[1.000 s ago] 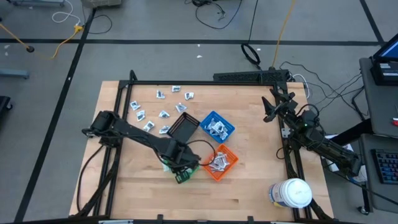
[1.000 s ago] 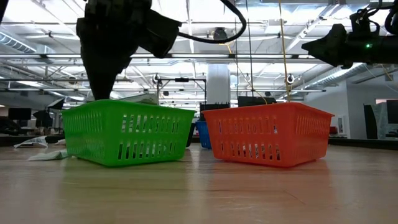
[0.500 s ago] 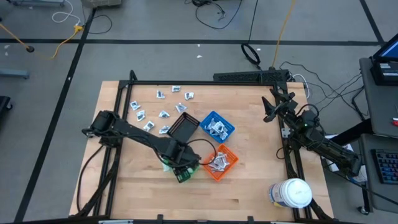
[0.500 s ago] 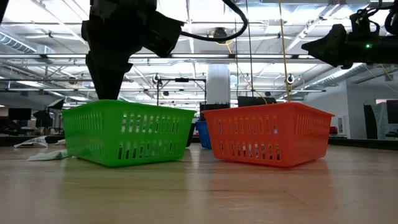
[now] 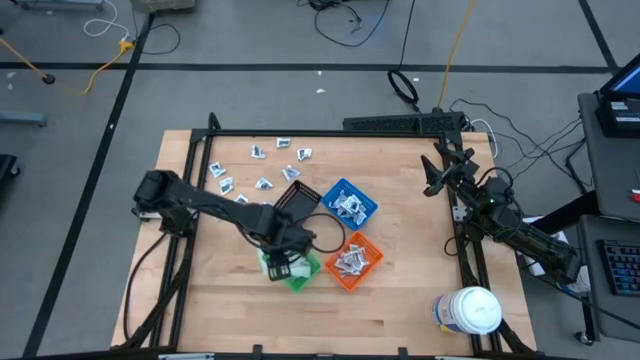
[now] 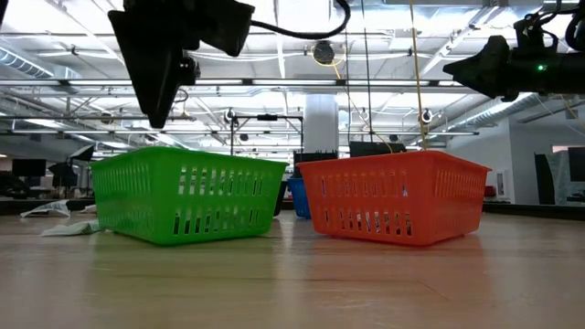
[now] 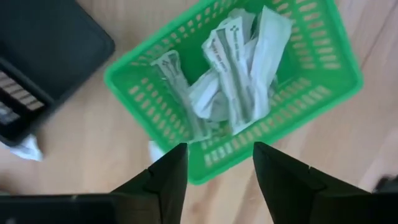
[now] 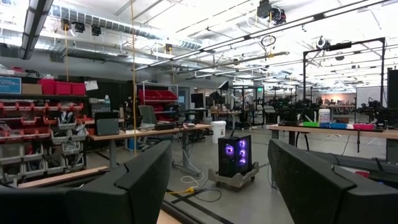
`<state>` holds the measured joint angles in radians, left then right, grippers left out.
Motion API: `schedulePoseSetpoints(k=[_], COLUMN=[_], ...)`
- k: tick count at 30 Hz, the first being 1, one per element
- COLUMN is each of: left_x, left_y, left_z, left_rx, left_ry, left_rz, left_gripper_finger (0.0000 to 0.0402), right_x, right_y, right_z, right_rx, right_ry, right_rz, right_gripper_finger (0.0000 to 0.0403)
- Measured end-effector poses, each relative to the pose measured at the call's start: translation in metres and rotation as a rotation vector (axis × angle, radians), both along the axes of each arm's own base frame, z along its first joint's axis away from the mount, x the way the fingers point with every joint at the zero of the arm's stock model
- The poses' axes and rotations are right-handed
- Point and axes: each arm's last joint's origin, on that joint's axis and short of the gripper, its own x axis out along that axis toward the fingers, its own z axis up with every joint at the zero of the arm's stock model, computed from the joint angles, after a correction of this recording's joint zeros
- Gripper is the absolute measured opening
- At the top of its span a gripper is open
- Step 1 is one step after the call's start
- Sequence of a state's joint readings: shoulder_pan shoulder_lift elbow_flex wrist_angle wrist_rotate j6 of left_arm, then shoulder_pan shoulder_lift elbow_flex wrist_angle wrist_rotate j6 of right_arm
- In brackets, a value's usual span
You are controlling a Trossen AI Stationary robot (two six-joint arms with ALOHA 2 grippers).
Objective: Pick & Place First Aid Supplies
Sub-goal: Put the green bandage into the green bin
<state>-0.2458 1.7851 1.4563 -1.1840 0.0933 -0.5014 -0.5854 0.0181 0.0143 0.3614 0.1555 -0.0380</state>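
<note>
A: Left gripper (image 7: 214, 165): fingers apart with bare gap, nothing held. It hangs above the green bin (image 7: 323, 93), seen straight down past the fingertips.

B: Bin contents?

A: A heap of white packets (image 7: 239, 68) in the green bin, overlapping; count not readable. One white scrap (image 7: 28, 148) on the wood outside it, beside the black bin (image 7: 37, 62), which is cut off at the frame edge.

B: From overhead?

A: The left gripper (image 5: 282, 243) covers part of the green bin (image 5: 300, 272), so the packets there are hidden. Loose packets (image 5: 262, 184) lie scattered on the table (image 5: 400, 300) behind the bins. More sit in the blue bin (image 5: 362, 197) and orange bin (image 5: 366, 270).

B: Low camera?

A: Green bin (image 6: 183, 196) and orange bin (image 6: 393, 206) side by side, walls hiding whatever is inside. Blue bin only a sliver between them.

B: Right arm?

A: Right gripper (image 5: 432, 176) parked by the table's right edge, raised, fingers spread wide, empty. White jar (image 5: 468, 310) at the near right corner.
</note>
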Motion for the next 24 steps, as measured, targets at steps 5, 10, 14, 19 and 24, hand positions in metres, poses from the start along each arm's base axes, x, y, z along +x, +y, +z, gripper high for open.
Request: schedulePoseSetpoints(k=[5, 10, 14, 19, 24], left_x=[-0.008, -0.029, -0.052, -0.070, -0.074], left_y=[0.007, 0.015, 0.022, 0.028, 0.029], left_z=[0.008, 0.005, -0.001, -0.007, -0.024], left_rx=[0.008, 0.016, 0.034, 0.046, 0.043], left_ry=[-0.019, -0.018, -0.005, -0.030, -0.069], left_rz=[-0.193, -0.389, -0.499, -0.564, -0.522], left_gripper_finger=[0.0183, 0.0192, 0.0200, 0.0203, 0.0197], right_x=[0.000, 0.000, 0.000, 0.000, 0.000], right_y=[0.000, 0.000, 0.000, 0.000, 0.000], right_z=[0.000, 0.000, 0.000, 0.000, 0.000], right_rx=[0.000, 0.000, 0.000, 0.000, 0.000], right_ry=[0.000, 0.000, 0.000, -0.001, 0.000], right_rz=[0.000, 0.000, 0.000, 0.000, 0.000], right_gripper_finger=[0.0263, 0.0263, 0.0263, 0.0263, 0.0263])
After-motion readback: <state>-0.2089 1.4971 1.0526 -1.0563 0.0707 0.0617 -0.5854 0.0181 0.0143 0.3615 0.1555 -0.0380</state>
